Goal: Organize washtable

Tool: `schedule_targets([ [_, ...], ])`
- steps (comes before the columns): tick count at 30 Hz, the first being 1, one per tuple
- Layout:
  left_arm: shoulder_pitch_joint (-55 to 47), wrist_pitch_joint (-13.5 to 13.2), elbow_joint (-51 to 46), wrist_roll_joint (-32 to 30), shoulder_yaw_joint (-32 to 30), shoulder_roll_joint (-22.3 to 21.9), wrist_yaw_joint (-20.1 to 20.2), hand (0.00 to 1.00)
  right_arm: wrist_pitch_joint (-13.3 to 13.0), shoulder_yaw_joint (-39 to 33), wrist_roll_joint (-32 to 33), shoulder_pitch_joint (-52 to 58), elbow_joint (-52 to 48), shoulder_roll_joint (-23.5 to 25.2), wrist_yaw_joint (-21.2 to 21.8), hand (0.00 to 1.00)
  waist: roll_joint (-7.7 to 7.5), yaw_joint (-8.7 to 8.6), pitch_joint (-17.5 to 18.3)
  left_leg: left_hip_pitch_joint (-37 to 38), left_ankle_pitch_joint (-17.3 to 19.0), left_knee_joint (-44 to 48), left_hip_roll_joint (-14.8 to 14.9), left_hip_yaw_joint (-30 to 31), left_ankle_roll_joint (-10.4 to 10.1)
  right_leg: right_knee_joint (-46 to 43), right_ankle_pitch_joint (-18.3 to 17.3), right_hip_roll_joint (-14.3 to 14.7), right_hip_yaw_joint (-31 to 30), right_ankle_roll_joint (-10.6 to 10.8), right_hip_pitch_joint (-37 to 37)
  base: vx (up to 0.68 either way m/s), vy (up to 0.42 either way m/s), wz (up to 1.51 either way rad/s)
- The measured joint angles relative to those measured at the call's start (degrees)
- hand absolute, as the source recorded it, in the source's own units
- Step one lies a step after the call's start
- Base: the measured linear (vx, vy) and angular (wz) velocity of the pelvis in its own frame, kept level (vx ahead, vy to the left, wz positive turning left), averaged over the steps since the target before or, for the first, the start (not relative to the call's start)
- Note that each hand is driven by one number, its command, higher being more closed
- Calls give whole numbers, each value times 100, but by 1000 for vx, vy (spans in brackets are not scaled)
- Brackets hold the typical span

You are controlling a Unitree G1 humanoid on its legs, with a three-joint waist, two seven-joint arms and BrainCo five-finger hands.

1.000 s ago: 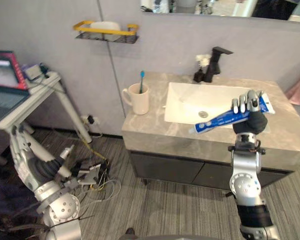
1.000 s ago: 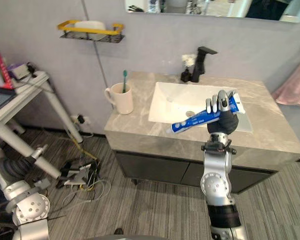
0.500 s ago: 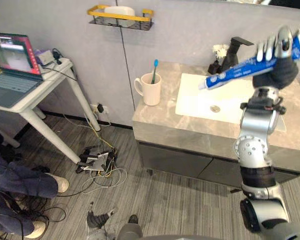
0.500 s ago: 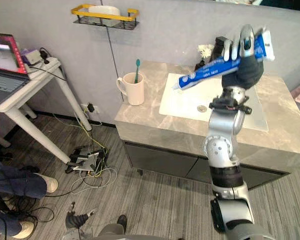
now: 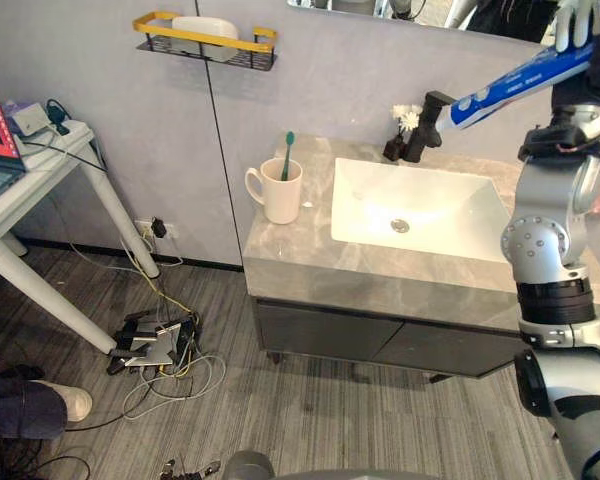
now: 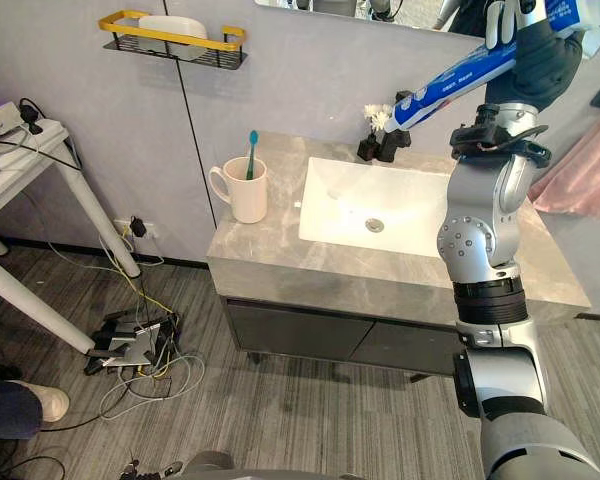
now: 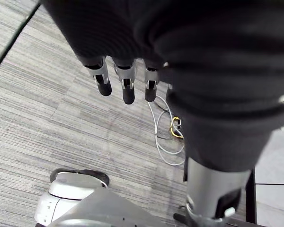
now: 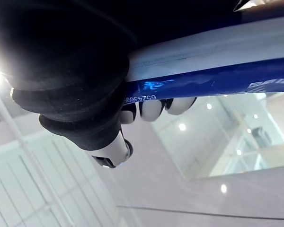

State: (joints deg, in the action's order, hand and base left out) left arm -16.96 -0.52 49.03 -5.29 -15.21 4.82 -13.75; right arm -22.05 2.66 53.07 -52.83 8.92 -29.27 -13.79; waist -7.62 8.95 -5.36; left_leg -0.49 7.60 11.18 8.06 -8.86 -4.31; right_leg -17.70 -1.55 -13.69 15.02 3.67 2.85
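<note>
Right eye view gives me the clearest read: my right hand (image 6: 535,55) is up high, above the 1 o'clock corner of the sink basin (image 6: 340,205), with its fingers wrapped around a blue-and-white toothpaste tube (image 6: 450,78). The right wrist view confirms it, the fingertips (image 8: 151,109) curling under the tube's body. The tube slants in the air with its cap end toward 9 o'clock and slightly down, just over the black faucet (image 6: 390,140), touching nothing but the hand. My left hand (image 7: 127,89) hangs beside me over the floor, fingers straight and relaxed, holding nothing.

On the marble countertop (image 6: 280,262) a cream mug (image 6: 246,192) stands at 9 o'clock from the basin, a teal toothbrush (image 6: 251,150) upright in it. A yellow-rimmed wall shelf (image 6: 170,35) sits at about 11 o'clock above the mug.

By my judgement the tidying is midway: the tube is picked up but not yet stowed. What remains is to carry it across and set it down, most likely in the mug beside the brush, then let go.
</note>
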Motion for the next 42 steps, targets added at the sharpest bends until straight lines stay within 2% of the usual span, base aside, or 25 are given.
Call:
schedule_targets([
  [2,-15,-1,-3,5,-1,7,7,0,13,204,-45,-314,165,-16,5,100,-19,75,-4,31,-55,-95,2,-109,0,498,84,70,60,-121,-146,16,19,-30],
  [4,25,-10,-11,14,4,-3,28,0,14,320,-87,-527,200,-18,9,100,23,121,-33,-30,-104,-123,-7,-144,1,746,133,112,25,-193,-171,37,-9,-11],
  [5,48,-43,-19,21,130,5,71,0,14,351,-94,-587,239,-48,5,100,31,93,-47,-105,-152,-138,-8,-45,-11,748,138,159,-150,-200,-177,22,-17,28],
  [6,50,-61,-12,21,177,16,106,0,14,353,-97,-587,293,-54,4,100,106,75,-98,-123,-194,-181,-13,42,-17,764,137,187,-267,-200,-191,19,-15,39],
  [9,80,-65,-7,15,225,-18,122,0,28,352,-94,-586,378,-83,-64,100,216,-25,-174,-123,-413,-475,-21,271,-62,926,124,239,-232,-185,-301,5,-40,45],
  [11,79,-64,2,3,225,-22,121,0,72,356,-91,-586,378,-81,-101,100,219,-20,-190,-135,-611,-751,-14,423,-150,1088,-22,277,-129,31,-371,26,-114,35],
  [13,85,-64,2,3,222,-20,114,0,86,396,-91,-587,377,-69,-96,100,229,-18,-197,-172,-651,-761,36,557,-217,1147,-181,336,-54,153,-459,33,-164,41],
  [17,304,-61,6,25,230,-46,64,0,86,400,-73,-586,309,33,-71,100,351,-44,-286,-530,-577,-285,311,1011,-343,1143,-471,651,317,165,-655,-23,-149,48],
  [22,422,-99,5,67,363,-84,-11,0,97,536,-9,-657,309,276,-42,100,473,14,-423,-764,-574,50,603,1022,-345,1033,-633,882,590,54,-742,-73,-92,31],
  [25,448,-100,62,125,364,-97,-14,0,100,707,37,-819,309,324,-52,100,460,125,-430,-760,-656,-166,621,998,-292,753,-790,845,556,53,-511,-63,-42,1],
  [28,448,-100,130,128,361,-110,-14,0,102,744,39,-918,314,431,-56,100,431,182,-443,-715,-755,-311,608,995,-451,742,-779,831,504,69,-449,16,-1,-8],
  [31,447,-97,128,126,374,-112,-8,0,117,744,38,-921,313,456,-53,100,414,242,-442,-550,-758,-448,580,815,-459,794,-733,781,369,102,-453,46,19,-24],
  [36,454,-100,90,115,463,-63,6,0,128,735,22,-919,307,405,-55,100,387,107,-446,-492,-758,-617,475,652,-461,905,-639,706,260,194,-385,48,38,-16],
  [39,463,-110,-69,121,557,14,-5,0,199,708,-121,-917,266,221,-61,100,250,108,-512,-591,-759,-635,417,586,-460,907,-616,655,226,233,-240,33,35,-9],
  [41,464,-138,-242,126,567,50,-13,0,255,684,-261,-917,231,26,-92,100,119,122,-570,-695,-759,-634,396,587,-460,942,-572,639,225,262,-146,16,21,0],
  [42,464,-174,-359,147,566,83,-21,0,257,668,-389,-916,221,-121,-110,100,8,130,-629,-759,-760,-633,395,590,-460,1071,-477,655,223,289,-141,0,0,0],
])
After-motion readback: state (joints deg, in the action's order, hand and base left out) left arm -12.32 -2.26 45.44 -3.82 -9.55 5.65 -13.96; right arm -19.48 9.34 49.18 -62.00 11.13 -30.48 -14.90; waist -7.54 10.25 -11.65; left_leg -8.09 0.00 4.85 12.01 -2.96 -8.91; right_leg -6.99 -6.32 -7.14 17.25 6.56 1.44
